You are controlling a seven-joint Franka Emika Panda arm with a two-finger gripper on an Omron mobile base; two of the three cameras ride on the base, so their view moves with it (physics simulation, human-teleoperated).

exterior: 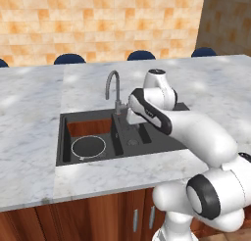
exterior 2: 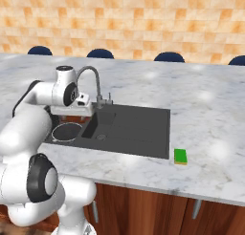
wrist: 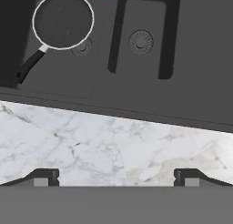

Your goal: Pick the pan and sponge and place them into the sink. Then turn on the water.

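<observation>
The pan [exterior: 88, 147] already lies flat in the larger basin at the left end of the sink [exterior: 162, 144], its handle pointing toward the near wall of that basin as the hand view shows it. That half of the carrying looks done. The sponge [exterior 2: 181, 156] is not yet moved: it rests on the marble surface [exterior 2: 206, 110] just to the right of the sink's drainboard, near the front edge, apart from the sink rim.

The gripper [wrist: 116, 177] hangs above the sink and its near rim, with its jaws spread wide and nothing between them; the marble strip in front of the sink shows between the two fingertips [wrist: 45, 176]. It holds nothing.

So the step in hand appears to be fetching the sponge. The next move calls for swinging the arm well to the right, across the drainboard, lowering over the sponge and closing on its short sides, since it is small and flat and sits low on the surface. Then it must go back left and be dropped into a basin. After that the faucet [exterior: 112, 85], standing at the far edge between the two basins, needs its side lever [exterior 2: 109, 96] pushed to start the water.
</observation>
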